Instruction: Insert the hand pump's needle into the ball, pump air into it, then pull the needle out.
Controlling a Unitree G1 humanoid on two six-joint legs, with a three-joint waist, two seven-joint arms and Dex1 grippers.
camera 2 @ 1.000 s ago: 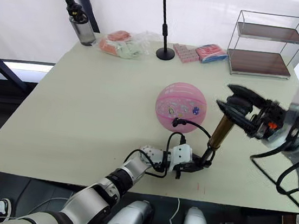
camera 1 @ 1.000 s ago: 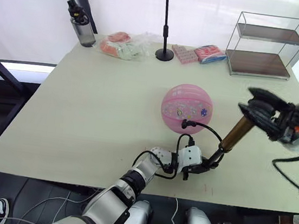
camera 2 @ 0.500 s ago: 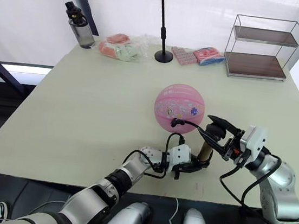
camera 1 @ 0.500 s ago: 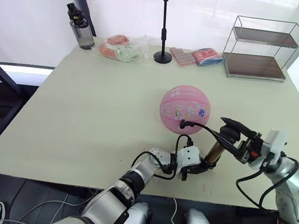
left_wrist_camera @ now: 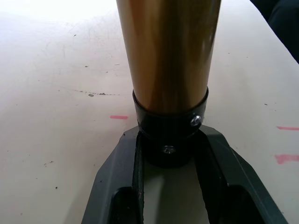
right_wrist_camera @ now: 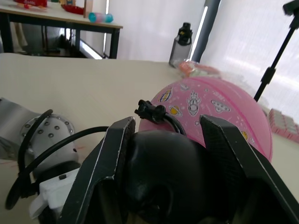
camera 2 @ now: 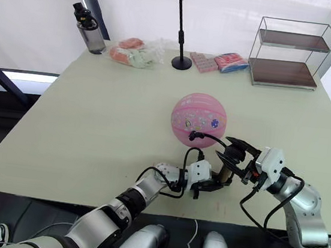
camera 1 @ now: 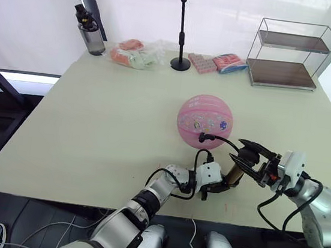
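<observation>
The pink ball [camera 1: 205, 121] rests round on the table's middle. The hand pump [camera 1: 233, 173] stands tilted in front of it, with only a short stretch of bronze barrel [left_wrist_camera: 168, 51] showing. My left gripper [camera 1: 224, 183] is shut on the pump's black bottom cap [left_wrist_camera: 169, 135], low on the table. My right gripper [camera 1: 248, 160] is shut on the black T-handle [right_wrist_camera: 163, 172] at the pump's top. The thin black hose [camera 1: 224, 141] arcs from the pump to the ball, where its end fitting [right_wrist_camera: 149, 111] sits against the surface. The needle is hidden there.
At the table's far edge stand a dark water bottle [camera 1: 91, 30], a black mic stand [camera 1: 184, 23] and a wire shelf [camera 1: 286, 54]. Pink packets [camera 1: 218, 63] and a clear bag [camera 1: 136, 54] lie beside the stand. The table's front edge [camera 1: 83, 201] is close below my grippers.
My right gripper has pushed the handle down towards the left gripper, so much less of the bronze barrel shows. The left gripper and the ball have stayed put.
</observation>
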